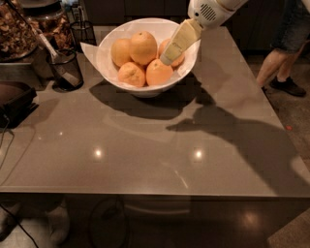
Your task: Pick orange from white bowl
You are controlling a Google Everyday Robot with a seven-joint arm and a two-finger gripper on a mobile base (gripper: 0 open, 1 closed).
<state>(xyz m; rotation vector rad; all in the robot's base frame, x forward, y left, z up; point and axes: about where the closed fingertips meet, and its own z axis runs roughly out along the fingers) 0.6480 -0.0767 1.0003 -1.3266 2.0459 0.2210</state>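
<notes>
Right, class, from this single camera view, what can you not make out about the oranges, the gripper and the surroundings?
All in the camera view:
- Right-hand orange: mostly behind the gripper, which hangs over the white bowl's right side.
- Top orange: underside hidden by the two front oranges.
- Robot arm: cut off by the top edge.
- Person: only legs show, top edge cuts the rest.
- Black mesh cup: inside too dark.

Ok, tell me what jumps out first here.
A white bowl of oranges stands at the far middle of the table, the biggest orange on top. The pale gripper hangs over the bowl's right side, pointing down at the fruit.
</notes>
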